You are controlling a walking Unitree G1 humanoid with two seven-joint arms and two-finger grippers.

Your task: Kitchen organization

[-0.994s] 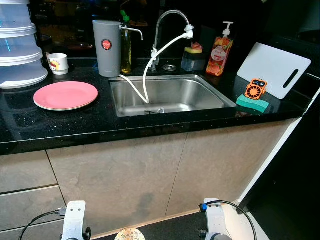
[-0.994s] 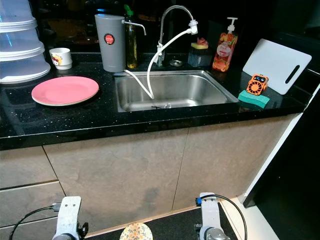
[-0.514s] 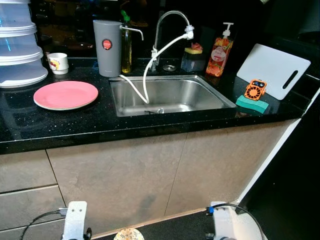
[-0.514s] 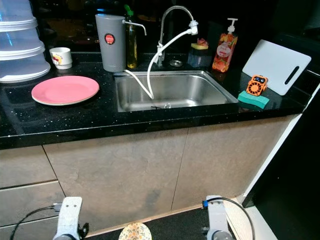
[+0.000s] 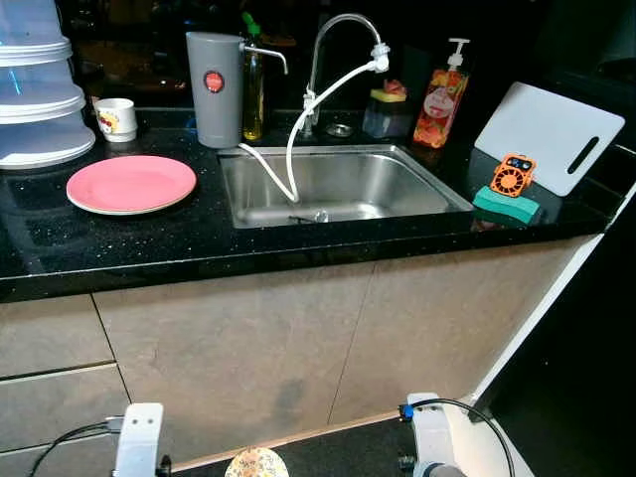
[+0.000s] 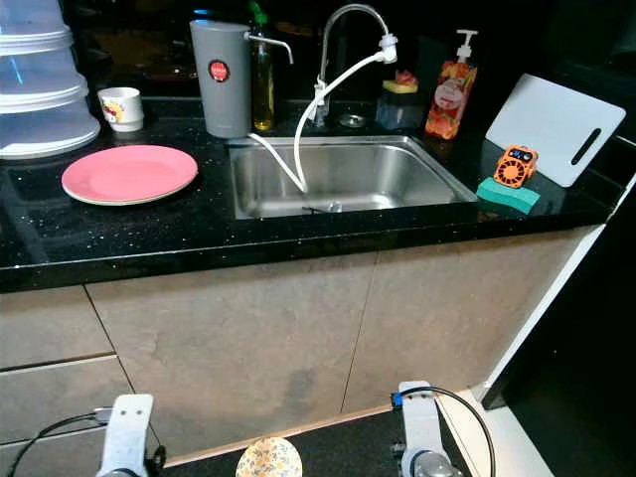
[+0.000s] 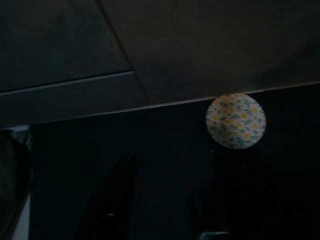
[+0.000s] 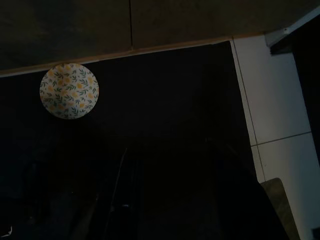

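A pink plate (image 5: 131,185) lies on the black counter (image 5: 149,243), left of the steel sink (image 5: 373,184). Behind it stand a white mug (image 5: 116,119) and a grey jug (image 5: 215,89). A white hose runs from the faucet (image 5: 333,40) into the basin. To the right of the sink an orange mini fan (image 5: 511,177) rests on a green sponge (image 5: 505,206), in front of a white cutting board (image 5: 552,134). Both arms hang low by the cabinet. My left gripper (image 7: 170,200) and right gripper (image 8: 172,200) are open over the dark floor, holding nothing.
Stacked clear containers (image 5: 35,99) fill the counter's far left. An oil bottle (image 5: 253,84), a sponge holder (image 5: 384,111) and a soap dispenser (image 5: 436,94) line the back. A small floral disc (image 5: 256,464) lies on the dark floor mat by the cabinet fronts (image 5: 248,348). White tiles (image 8: 280,100) lie to the right.
The head view has shifted slightly, so the counter sits a little differently in frame. Nothing on the counter has moved, and both arms still hang low.
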